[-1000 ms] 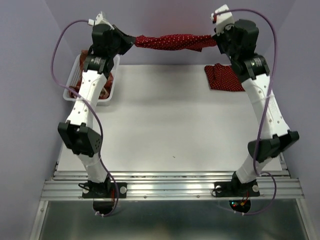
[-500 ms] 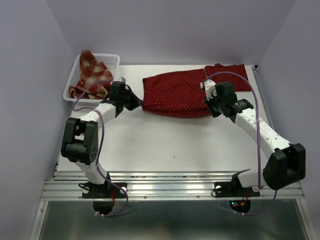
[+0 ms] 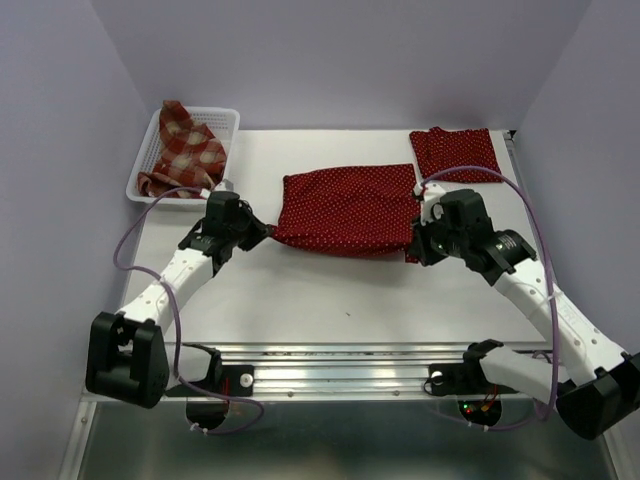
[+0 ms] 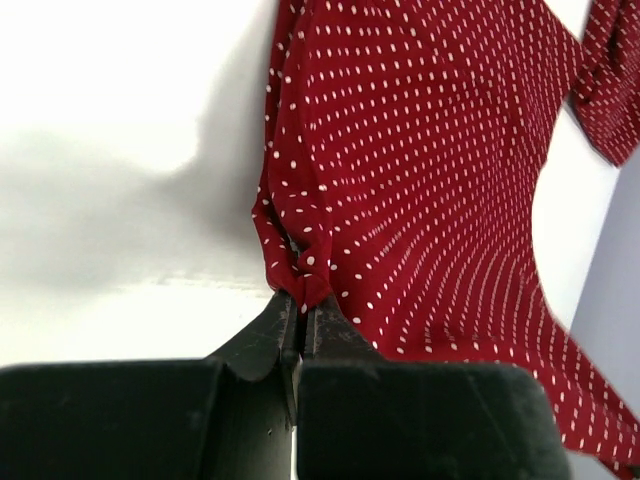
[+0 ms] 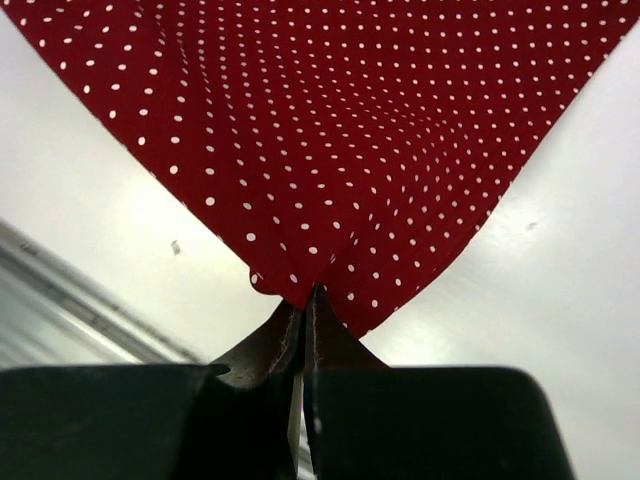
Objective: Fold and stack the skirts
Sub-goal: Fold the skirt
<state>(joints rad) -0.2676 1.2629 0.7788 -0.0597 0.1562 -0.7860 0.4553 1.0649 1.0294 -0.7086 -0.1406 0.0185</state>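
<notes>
Brought down within the last second: a dark red cloth skirt with small white polka dots point(image 3: 345, 212), a second ago stretched taut in the air between the two arms at the far edge, now with its far part on the white table point(image 3: 330, 300) and its near edge held up in the air, and drawn a little nearer than half a second ago. Judged from this: laying-out not yet finished, the fold itself not yet begun, with the held near edge still to come down.

At the left gripper point(image 4: 300, 305): pressed together on a bunched near-left corner of the skirt, with the rest fanning out ahead and to the right. At the right gripper point(image 5: 305, 297): likewise clamped, pinching the near-right corner into a point, with the rest spreading ahead and to the left. Both well above the table.

Beyond the right gripper and apart from it: a second dark red polka-dot skirt point(image 3: 455, 153), lying flat as a folded square. Beyond and left of the left gripper: a red-and-cream plaid skirt point(image 3: 190, 148), heaped in a white plastic mesh basket point(image 3: 140, 182).
</notes>
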